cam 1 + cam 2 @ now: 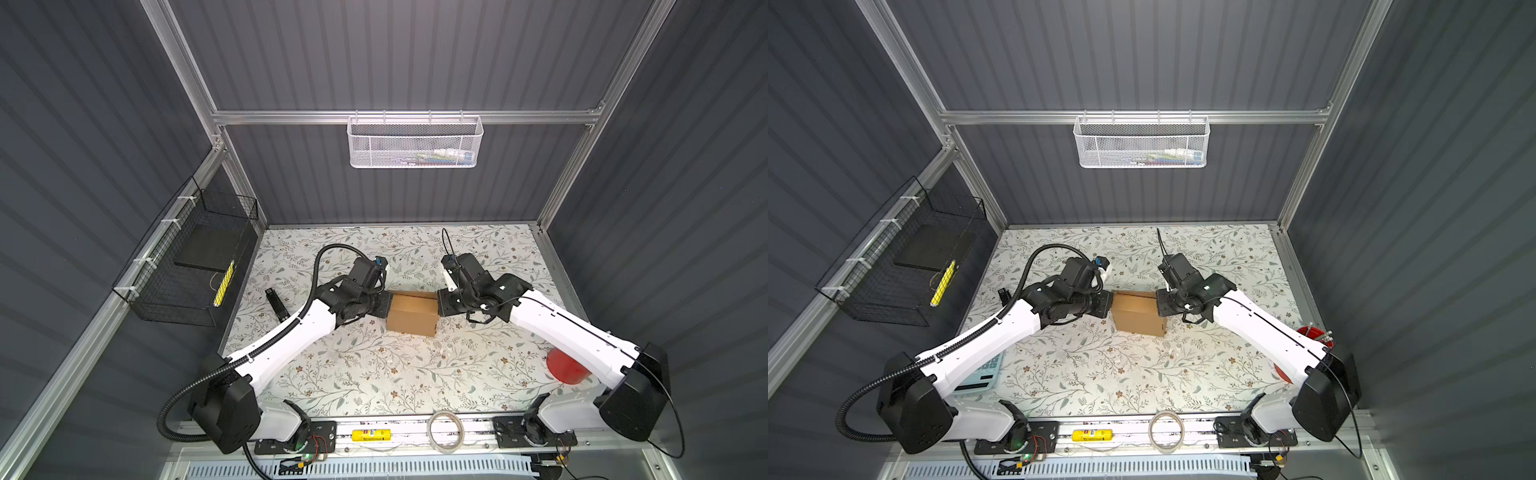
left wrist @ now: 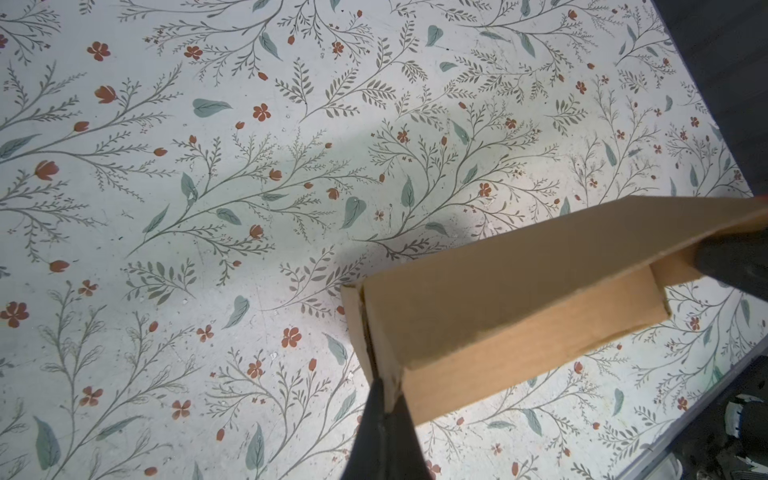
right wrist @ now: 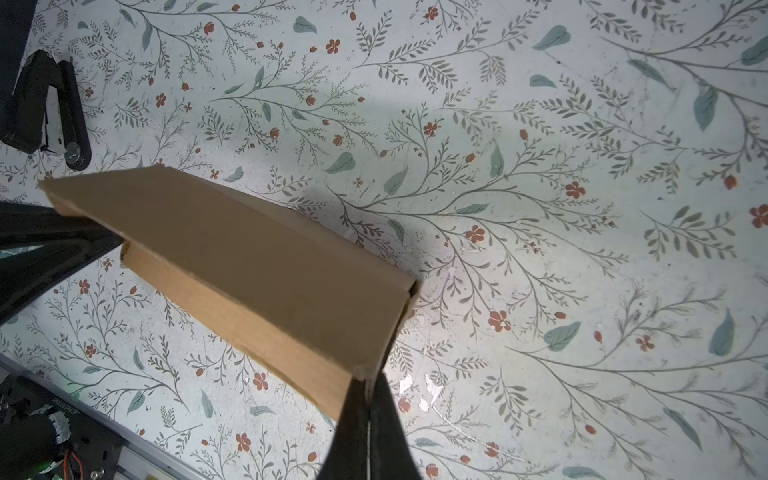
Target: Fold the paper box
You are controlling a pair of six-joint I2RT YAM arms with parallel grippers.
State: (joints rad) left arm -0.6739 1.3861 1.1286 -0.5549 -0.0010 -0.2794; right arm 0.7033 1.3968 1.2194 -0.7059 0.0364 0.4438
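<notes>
The paper box [image 1: 412, 312] [image 1: 1138, 312] is plain brown cardboard folded up into a box shape still open on one side, in the middle of the floral table between my two arms. My left gripper [image 1: 388, 305] [image 1: 1112, 305] is shut on the box's left end; in the left wrist view its dark fingertips [image 2: 388, 395] pinch a corner edge of the box [image 2: 519, 299]. My right gripper [image 1: 438, 305] [image 1: 1158, 305] is shut on the opposite end, and in the right wrist view its fingertips [image 3: 368, 382] clamp the box's [image 3: 257, 266] corner edge. The box casts a shadow on the table beneath it.
A black stapler [image 1: 277, 304] [image 3: 50, 112] lies left of the left arm. A red cup [image 1: 565, 368] stands at the right edge under the right arm. A calculator [image 1: 980, 370] lies under the left arm. A tape roll [image 1: 446, 430] rests on the front rail. A black wire basket [image 1: 195, 266] hangs on the left wall.
</notes>
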